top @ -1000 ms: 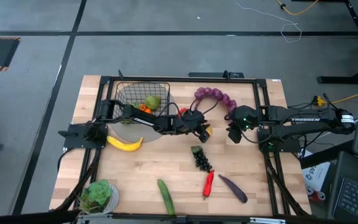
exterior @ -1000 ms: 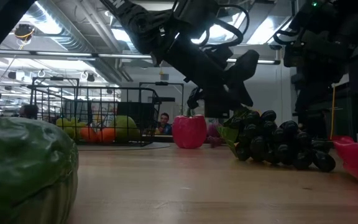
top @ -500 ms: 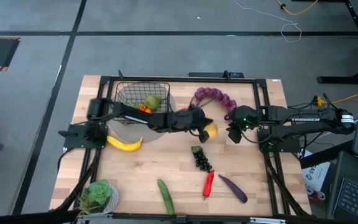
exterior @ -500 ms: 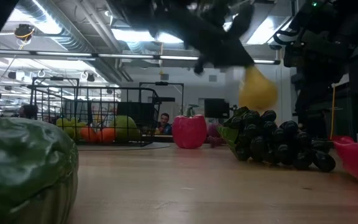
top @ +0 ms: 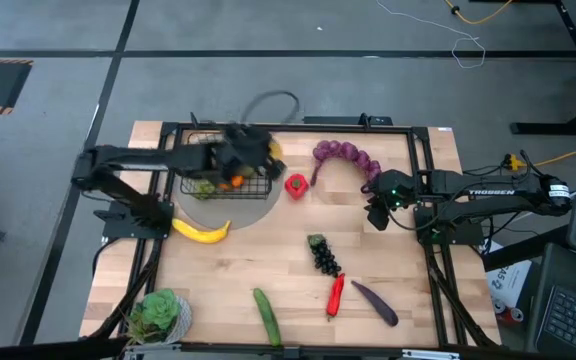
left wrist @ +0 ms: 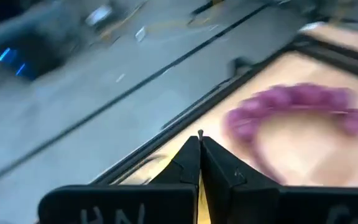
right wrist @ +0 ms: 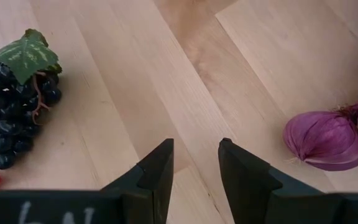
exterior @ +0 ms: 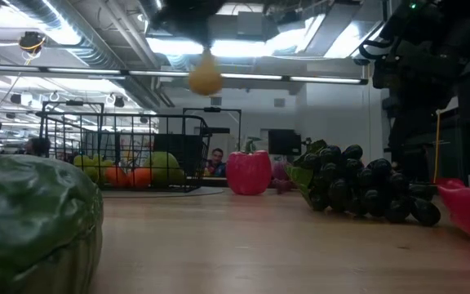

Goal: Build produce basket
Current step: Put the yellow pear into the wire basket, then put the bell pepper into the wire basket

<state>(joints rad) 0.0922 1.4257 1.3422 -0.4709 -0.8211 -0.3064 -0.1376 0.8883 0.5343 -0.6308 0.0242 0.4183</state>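
Note:
My left gripper (top: 264, 152) is above the far right corner of the black wire basket (top: 196, 190) and is shut on a yellow pear (exterior: 205, 77). Its fingertips meet in the left wrist view (left wrist: 199, 148), where the pear is partly hidden. The basket (exterior: 96, 131) holds a green fruit and an orange. My right gripper (right wrist: 194, 163) is open and empty at the table's right, between the dark grapes (right wrist: 14, 102) and the purple bunch (right wrist: 325, 140). The red pepper (top: 295, 184) stands on the table right of the basket. My left gripper holds the pear by its pointed upper end (exterior: 206, 55), coming from above. The contact itself lies at the low view's top edge, and the motion is blurred, so the kind of hold does not show. The pear hangs below the fingers, well clear of the table and higher than the basket rim.
A banana (top: 201, 231) lies just in front of the basket. Dark grapes (top: 323, 253), a cucumber (top: 266, 315), a red chili (top: 336, 294) and an eggplant (top: 374, 302) lie toward the near edge. A green leafy vegetable (top: 158, 315) sits at the near left corner.
My left gripper has lifted the pear off the table beside the red pepper. It has swung fast up and toward the table's far left, to above the basket. The pear now hangs clear. The right arm has kept still.

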